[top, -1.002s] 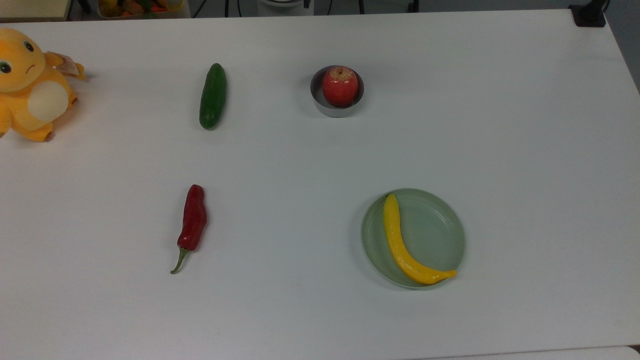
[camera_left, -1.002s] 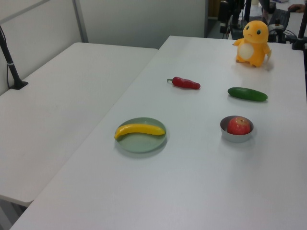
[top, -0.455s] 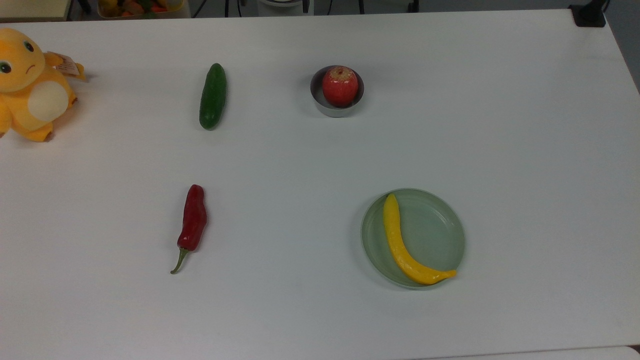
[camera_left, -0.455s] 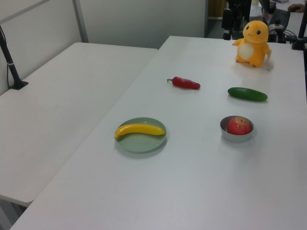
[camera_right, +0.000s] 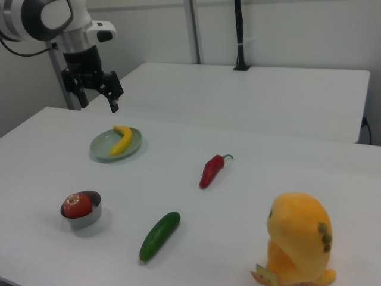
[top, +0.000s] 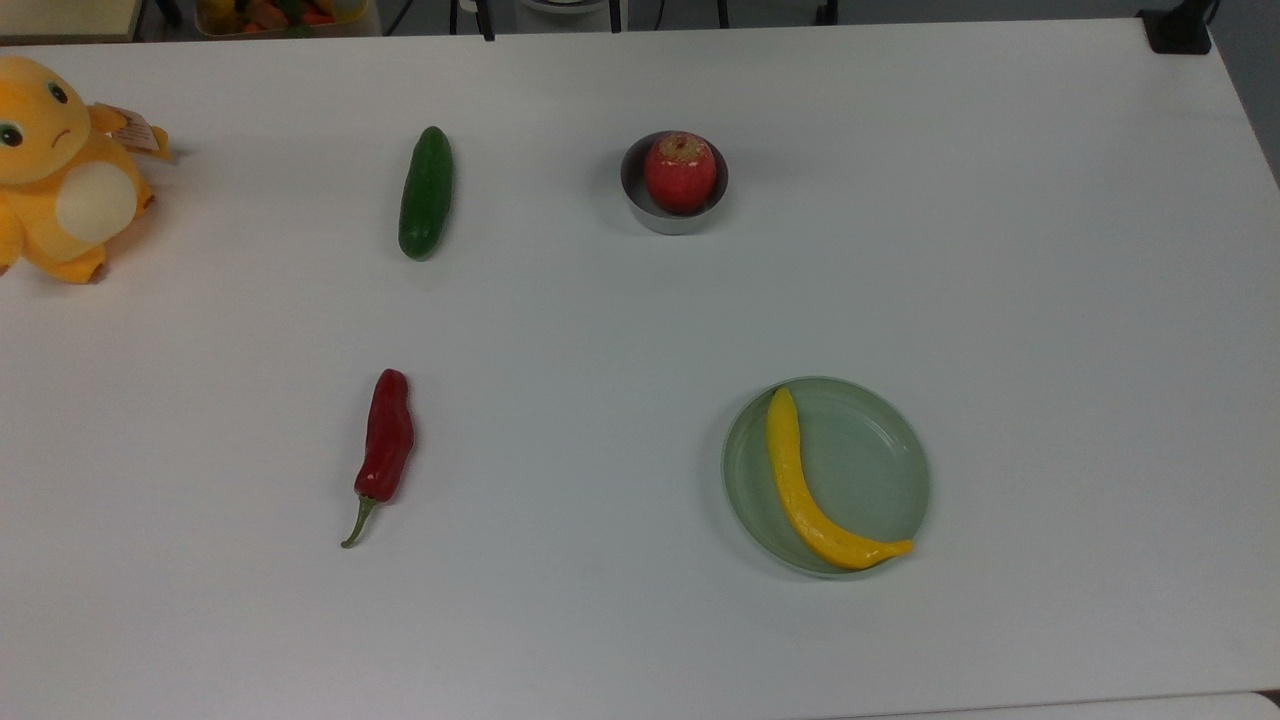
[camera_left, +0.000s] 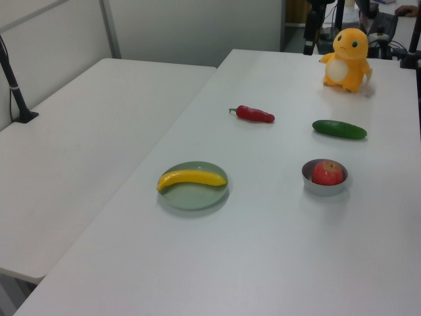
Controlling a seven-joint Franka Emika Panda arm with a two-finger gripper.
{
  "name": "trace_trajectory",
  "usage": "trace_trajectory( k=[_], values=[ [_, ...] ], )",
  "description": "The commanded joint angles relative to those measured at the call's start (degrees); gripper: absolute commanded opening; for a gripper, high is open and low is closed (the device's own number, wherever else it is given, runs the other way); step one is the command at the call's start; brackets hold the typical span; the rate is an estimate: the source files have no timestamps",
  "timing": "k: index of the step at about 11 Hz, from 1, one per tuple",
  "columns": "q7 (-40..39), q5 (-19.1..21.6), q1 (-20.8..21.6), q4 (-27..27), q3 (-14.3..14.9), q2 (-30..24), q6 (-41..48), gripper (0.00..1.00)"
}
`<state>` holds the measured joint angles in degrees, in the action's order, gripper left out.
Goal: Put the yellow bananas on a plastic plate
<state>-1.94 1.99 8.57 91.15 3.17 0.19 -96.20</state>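
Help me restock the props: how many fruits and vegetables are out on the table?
4. A banana lies on the plate; an apple sits in the metal bowl; a cucumber and a red chili lie bare on the table. None appears hidden.

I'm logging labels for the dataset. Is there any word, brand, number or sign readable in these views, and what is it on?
None can be read.
The small paper tag on the orange plush toy: any print too small to read.
Yellow banana, pale green plastic plate, other items: no markings visible.

A lab: robot arm (camera_right: 41, 21) over plain white tables (camera_left: 276, 250), bare partitions.
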Motion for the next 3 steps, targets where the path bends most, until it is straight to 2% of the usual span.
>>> trace_trajectory(
  k=[1, 3],
  values=[
    [-3.5, 1.0, 0.57, 1.66, 0.79, -0.98, -1.27, 1.0],
    [-3.24, 1.0, 0.75, 1.84, 0.79, -0.89, -1.27, 1.0]
  ],
)
